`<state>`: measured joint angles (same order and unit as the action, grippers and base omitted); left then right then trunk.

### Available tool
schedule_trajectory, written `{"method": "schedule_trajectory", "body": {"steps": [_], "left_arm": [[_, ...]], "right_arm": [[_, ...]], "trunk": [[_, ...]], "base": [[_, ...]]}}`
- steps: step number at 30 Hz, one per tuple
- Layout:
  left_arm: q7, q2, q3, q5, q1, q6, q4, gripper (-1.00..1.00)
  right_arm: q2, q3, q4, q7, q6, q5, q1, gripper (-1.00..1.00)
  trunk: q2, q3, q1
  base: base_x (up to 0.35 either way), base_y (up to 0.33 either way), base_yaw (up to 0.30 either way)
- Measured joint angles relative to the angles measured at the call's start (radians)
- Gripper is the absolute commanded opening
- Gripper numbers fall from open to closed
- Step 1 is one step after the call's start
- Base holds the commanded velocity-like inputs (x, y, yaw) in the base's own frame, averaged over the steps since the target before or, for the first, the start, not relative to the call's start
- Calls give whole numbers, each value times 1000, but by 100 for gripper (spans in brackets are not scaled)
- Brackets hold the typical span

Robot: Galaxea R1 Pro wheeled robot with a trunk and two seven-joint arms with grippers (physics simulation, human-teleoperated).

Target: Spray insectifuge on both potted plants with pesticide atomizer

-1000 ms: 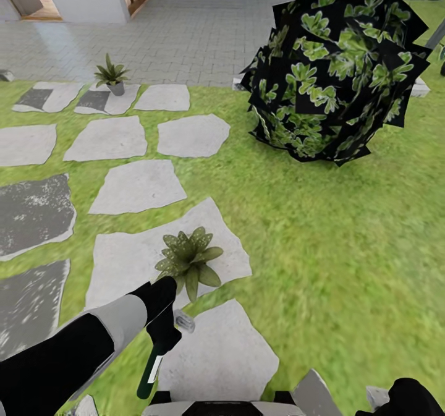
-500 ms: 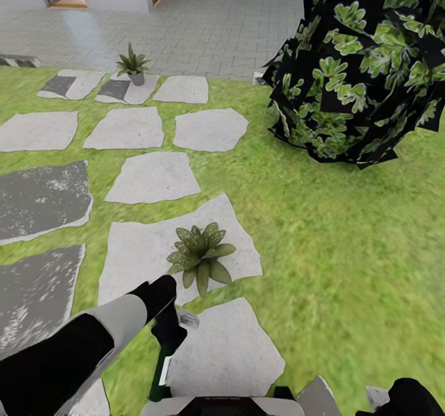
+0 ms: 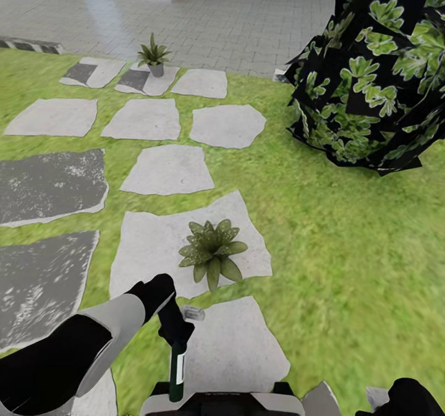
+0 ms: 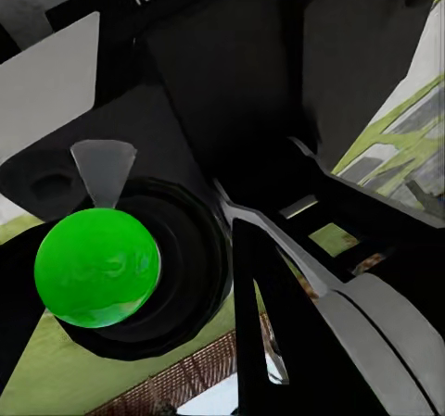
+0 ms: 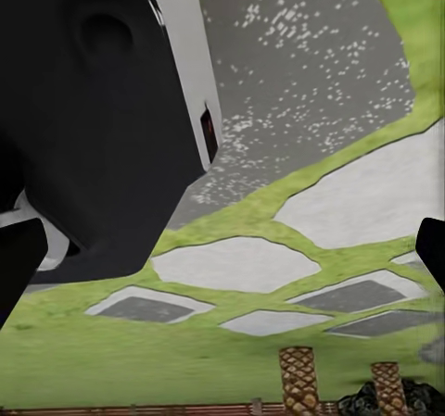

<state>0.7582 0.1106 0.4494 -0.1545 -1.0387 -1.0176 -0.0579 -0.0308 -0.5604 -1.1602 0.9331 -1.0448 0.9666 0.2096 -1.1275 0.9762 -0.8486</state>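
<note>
My left gripper [image 3: 175, 329] is shut on the pesticide atomizer [image 3: 177, 371]. The dark green bottle hangs almost straight down from it, and the pale trigger head [image 3: 192, 312] points toward the nearer potted plant [image 3: 213, 252]. That rosette sits on a stepping stone [image 3: 154, 249] just ahead of the gripper. The second potted plant [image 3: 154, 54] stands far off at the paving's edge. In the left wrist view the atomizer [image 4: 97, 268] appears as a bright green round shape between the dark fingers. My right gripper [image 5: 224, 254] is open over the lawn, with a fingertip at each edge of the right wrist view.
A big dark round bush [image 3: 377, 76] fills the upper right. Grey stepping stones [image 3: 167, 169] run across the lawn [image 3: 334, 243] toward the grey paving [image 3: 247, 20]. My right arm [image 3: 408, 397] rests low at the right. A brown fence [image 5: 301, 379] borders the lawn.
The whole head view has shifted, so the camera moved. The atomizer in my left gripper has swung from a slant to hanging nearly vertical.
</note>
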Motion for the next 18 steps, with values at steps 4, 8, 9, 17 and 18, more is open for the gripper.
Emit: {"method": "schedule_trajectory", "body": {"steps": [4,8,9,17,18], "left_arm": [[-1,0,7,-7,-7,-3,9,-100],[0,-19,22,-14,-35,-5,32,-100],[0,-26,32,-16,-47,-4,33,-100],[2,-38,165,-14,-136,-6,36,-100],[2,-40,169,-14,-137,-6,36,-100]], "right_arm": [[0,1,1,0,0,0,0,100],[0,1,0,0,0,0,0,100],[0,0,0,0,0,0,0,100],[0,0,0,0,0,0,0,100],[0,0,0,0,0,0,0,100]], "trunk": [[0,5,0],[0,10,0],[0,11,0],[0,19,0],[0,19,0]], "base": [[0,0,188],[0,0,188],[0,0,188],[0,0,112],[0,0,10]]}}
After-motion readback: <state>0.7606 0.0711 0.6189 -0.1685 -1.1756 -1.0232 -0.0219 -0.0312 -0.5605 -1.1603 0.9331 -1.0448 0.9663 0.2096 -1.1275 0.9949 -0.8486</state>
